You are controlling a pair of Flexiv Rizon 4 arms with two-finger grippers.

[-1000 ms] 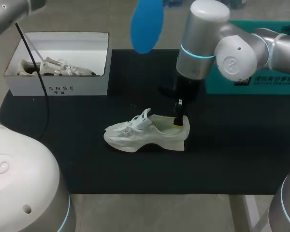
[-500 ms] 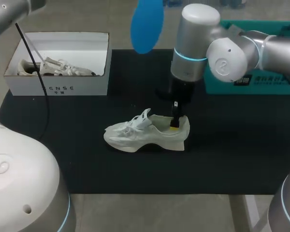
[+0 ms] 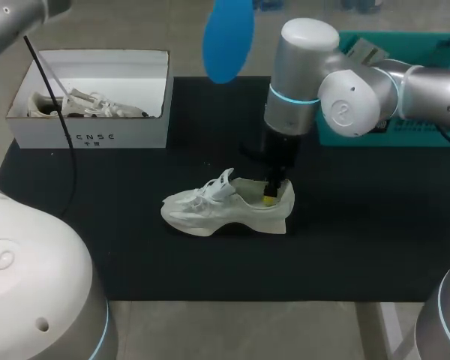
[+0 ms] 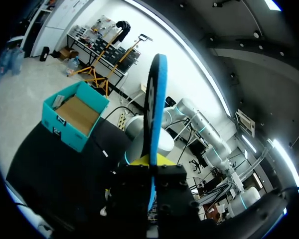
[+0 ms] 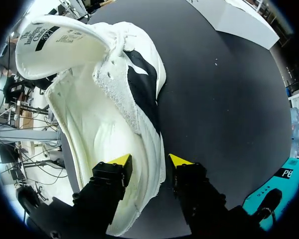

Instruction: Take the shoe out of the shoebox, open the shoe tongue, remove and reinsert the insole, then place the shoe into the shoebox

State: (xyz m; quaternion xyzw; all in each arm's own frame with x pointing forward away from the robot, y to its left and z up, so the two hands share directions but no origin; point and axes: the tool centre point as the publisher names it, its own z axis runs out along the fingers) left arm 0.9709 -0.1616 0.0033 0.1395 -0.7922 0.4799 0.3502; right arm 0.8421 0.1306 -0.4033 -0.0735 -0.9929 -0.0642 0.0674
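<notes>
**Head view.** Item: white shoe (image 3: 210, 214), standing on its sole on the tabletop (image 3: 360, 240), out of the shoebox (image 3: 116, 135), toe end nearer the box. Right claw (image 3: 270, 196): at the shoe's heel opening. Blue insole (image 3: 229, 37): held high above the shoe.

**Left wrist view.** Left claw (image 4: 152, 167): clenched on the insole (image 4: 154, 109), which stands edge-on.

**Right wrist view.** Right claw (image 5: 149, 160): closing, astride the shoe's (image 5: 114, 99) heel collar, one tip inside and one outside.

**Handling.** You should find the shoe light, with a soft, yielding upper, so take it at the stiffer heel collar. The insole looks thin and floppy; feed it in toe-first.
</notes>
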